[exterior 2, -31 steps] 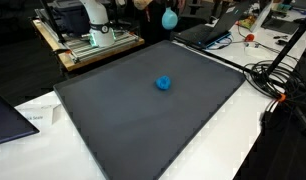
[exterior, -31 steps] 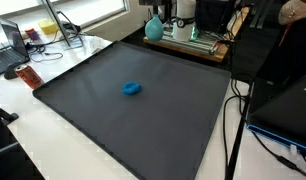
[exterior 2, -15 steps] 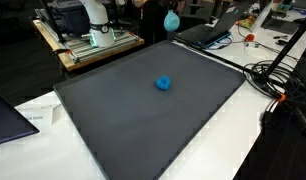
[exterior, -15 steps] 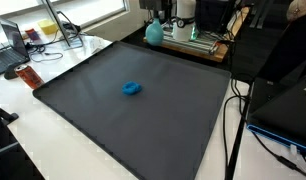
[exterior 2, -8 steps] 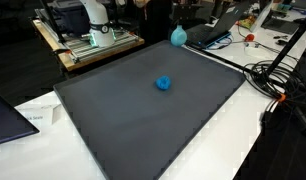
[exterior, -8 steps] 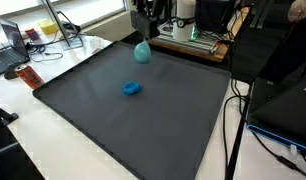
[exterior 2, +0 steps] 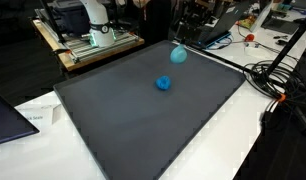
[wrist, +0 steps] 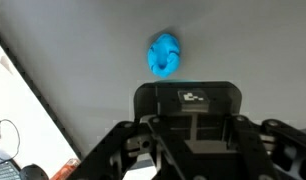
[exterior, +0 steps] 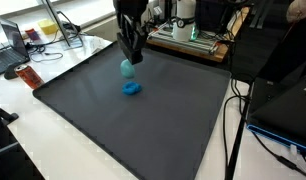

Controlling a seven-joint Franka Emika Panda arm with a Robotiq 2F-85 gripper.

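The jaws were closed part-way on the narrow top of a pale teal teardrop-shaped soft object [exterior: 126, 68]. It hung free above the dark grey mat [exterior: 113, 130], at about 11 o'clock of a small bright blue crumpled lump [exterior: 132, 88] that lay on the mat near its middle. Carrying a dangling thing like this probably called for a firm pinch and slow, level travel, so that it would neither swing nor slip, with enough height to clear the lump.

Both exterior views showed the hanging object [exterior 2: 178, 55] and its gap from the lump [exterior 2: 164, 84]. The wrist view showed only a thin sliver of the object. It also showed the lump [wrist: 164, 55] at 12 o'clock of the dark jaws, which gave the line-up the exterior views lacked.
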